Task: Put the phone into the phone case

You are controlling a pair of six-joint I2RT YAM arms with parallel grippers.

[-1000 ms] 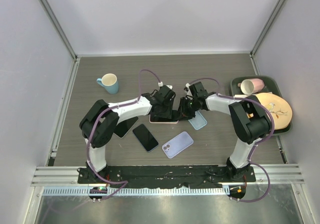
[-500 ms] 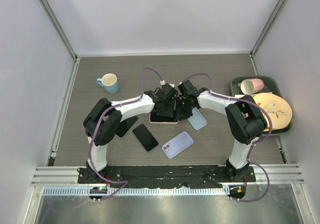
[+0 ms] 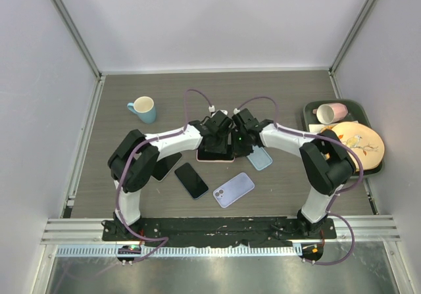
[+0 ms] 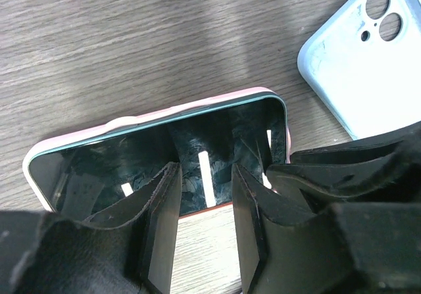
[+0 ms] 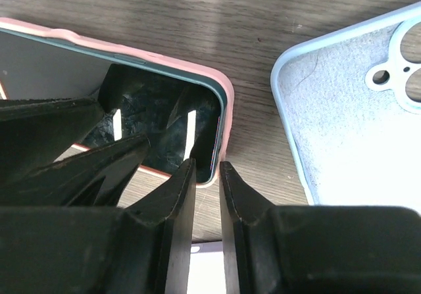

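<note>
We log phone in pink phone case | left gripper parted over it | right gripper at 3 o'clock edge, grip: cannot tell

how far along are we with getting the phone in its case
Mostly done: the phone lies inside the pink case, whose rim wraps its far edge and one corner. In hand: the left gripper and right gripper are both down over it, apparently pressing it in. Left: confirm it is seated, then pull both arms back.
</note>
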